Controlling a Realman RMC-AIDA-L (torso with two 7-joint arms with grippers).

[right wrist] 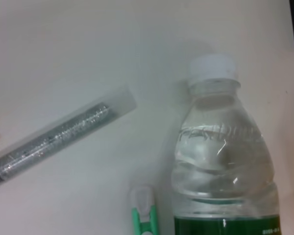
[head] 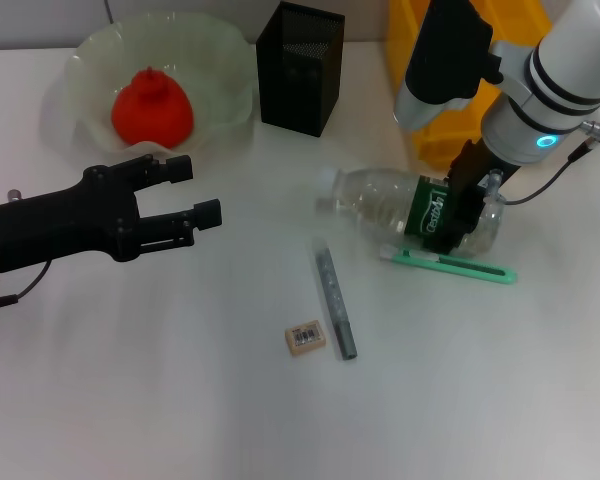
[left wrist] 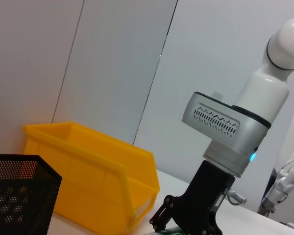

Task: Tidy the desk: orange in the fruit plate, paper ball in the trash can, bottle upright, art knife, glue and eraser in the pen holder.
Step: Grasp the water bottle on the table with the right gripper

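On the white bench [head: 180,400], the right gripper [head: 458,222] clasped the lying clear plastic bottle [head: 380,205] to upright it; the left gripper [head: 195,190] hovered, jaws released.

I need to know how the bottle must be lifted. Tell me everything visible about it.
The bottle is clear plastic with a white cap and a green label. It lies on its side on the white table, cap toward the robot's left. The right gripper straddles its labelled part. The green art knife lies just beside it.
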